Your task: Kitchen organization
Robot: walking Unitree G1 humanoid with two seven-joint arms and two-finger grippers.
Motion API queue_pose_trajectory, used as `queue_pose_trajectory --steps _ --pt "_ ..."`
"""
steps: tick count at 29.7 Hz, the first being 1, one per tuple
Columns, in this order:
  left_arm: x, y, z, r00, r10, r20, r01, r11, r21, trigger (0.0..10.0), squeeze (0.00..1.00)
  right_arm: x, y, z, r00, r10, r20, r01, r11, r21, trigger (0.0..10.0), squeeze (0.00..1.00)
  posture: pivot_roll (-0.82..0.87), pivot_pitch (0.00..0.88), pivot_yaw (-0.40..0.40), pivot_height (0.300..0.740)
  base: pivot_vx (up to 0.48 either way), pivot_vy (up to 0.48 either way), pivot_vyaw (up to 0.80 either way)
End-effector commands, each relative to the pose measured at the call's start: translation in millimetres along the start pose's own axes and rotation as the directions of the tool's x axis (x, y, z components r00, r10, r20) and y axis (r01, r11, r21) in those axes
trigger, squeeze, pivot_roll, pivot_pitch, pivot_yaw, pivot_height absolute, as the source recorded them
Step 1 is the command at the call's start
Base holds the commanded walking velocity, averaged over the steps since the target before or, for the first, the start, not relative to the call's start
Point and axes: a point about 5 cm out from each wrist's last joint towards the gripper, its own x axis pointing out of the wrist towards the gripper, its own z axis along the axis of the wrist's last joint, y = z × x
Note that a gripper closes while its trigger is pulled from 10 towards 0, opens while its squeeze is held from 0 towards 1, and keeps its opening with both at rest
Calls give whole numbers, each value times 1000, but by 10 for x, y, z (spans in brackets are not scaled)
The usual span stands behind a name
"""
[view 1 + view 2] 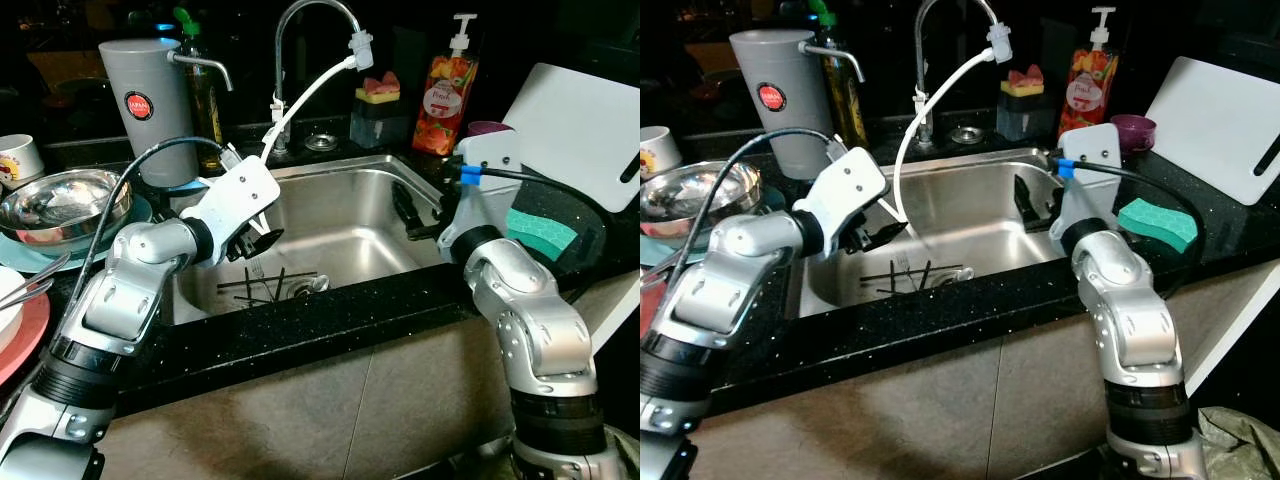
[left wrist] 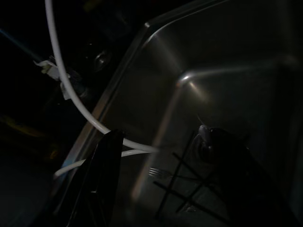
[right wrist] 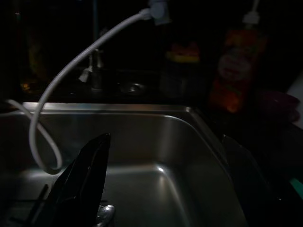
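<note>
A steel sink lies before me. On its bottom, several black chopsticks and a fork rest beside the drain. My left gripper hangs open over the sink's left half, above the chopsticks, with nothing between its fingers. A white hose loops from the faucet past that gripper. My right gripper is open at the sink's right wall, its fingers pointing into the basin and holding nothing.
To the left stand a grey canister, a steel bowl, a mug and a red plate. A green sponge, a white cutting board, a purple cup and a soap bottle sit right.
</note>
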Motion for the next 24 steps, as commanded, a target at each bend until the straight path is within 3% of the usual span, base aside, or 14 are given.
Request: queue_pose_trajectory --steps 1,4,8,14,16,24 --pt "-41 -8 -24 1000 9 -11 -9 1000 13 10000 0 -34 17 26 1000 -12 24 12 1000 7 10000 0 54 80 -4 740 0 0 0" --pt "-31 3 -31 998 54 -40 -53 998 15 10000 0 -13 24 18 1000 -26 13 25 1000 9 10000 0 53 75 5 740 0 0 0" --pt "-15 -9 -4 999 28 -18 -27 999 45 10000 0 4 50 134 998 -11 58 11 1000 -1 10000 0 31 55 10 740 0 0 0" --pt "-40 5 53 999 51 2 -51 998 47 10000 0 -21 67 72 999 -10 41 10 1000 3 10000 0 49 41 3 740 0 0 0" --pt "-59 -43 -15 999 37 -36 -33 993 115 10000 0 -30 59 39 1000 -2 23 2 1000 -12 10000 0 41 29 -2 740 0 0 0" --pt "-175 -131 -16 998 -27 -52 37 980 195 10000 0 -41 6 -2 1000 -27 10 27 999 -17 10000 0 39 10 -5 740 0 0 0"
